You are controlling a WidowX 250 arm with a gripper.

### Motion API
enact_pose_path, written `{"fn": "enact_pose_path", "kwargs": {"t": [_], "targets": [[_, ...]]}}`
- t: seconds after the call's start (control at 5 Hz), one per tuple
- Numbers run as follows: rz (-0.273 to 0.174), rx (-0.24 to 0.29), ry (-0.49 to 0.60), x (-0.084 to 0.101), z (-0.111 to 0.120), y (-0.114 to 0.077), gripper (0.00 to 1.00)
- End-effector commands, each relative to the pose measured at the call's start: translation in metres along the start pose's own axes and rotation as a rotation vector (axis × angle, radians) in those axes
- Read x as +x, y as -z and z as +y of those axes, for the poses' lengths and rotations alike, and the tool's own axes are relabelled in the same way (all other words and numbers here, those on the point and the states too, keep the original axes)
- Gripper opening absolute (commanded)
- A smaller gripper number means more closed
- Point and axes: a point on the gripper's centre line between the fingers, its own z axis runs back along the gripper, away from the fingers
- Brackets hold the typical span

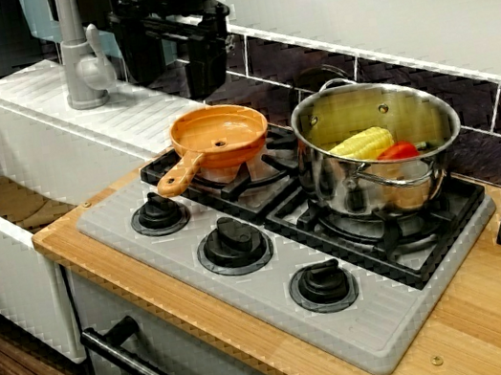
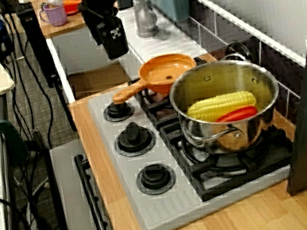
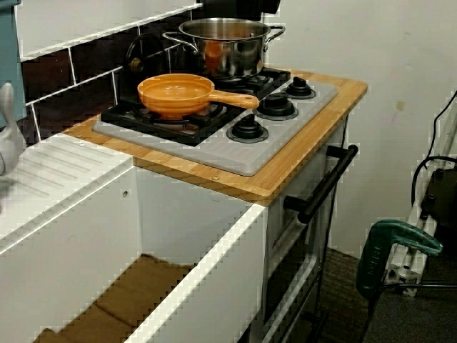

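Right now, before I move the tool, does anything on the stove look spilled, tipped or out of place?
Nothing stands out. The steel pot sits upright on the stove with the corn and a red piece inside. The orange pan sits level beside it, empty. No spills show.

From beside the sink (image 3: 214,279) we see an orange pan (image 3: 175,95) on the grate at the stove's (image 3: 235,153) nearer end. Its handle points toward the three knobs (image 3: 248,127) along the front edge. A steel pot (image 3: 225,46) sits on the far burner.
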Motion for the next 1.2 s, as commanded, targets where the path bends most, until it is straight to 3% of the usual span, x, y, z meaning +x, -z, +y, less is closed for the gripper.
{"fn": "enact_pose_path", "kwargs": {"t": [0.0,0.4,0.8,1.0], "targets": [[-0.101,-0.037,-0.046,0.006,-0.034,-0.026,1.00],[-0.089,-0.031,-0.062,0.028,-0.072,-0.008,1.00],[-0.116,0.017,-0.076,0.067,-0.087,0.008,1.00],[-0.108,0.009,-0.079,0.089,-0.088,0.013,1.00]]}}
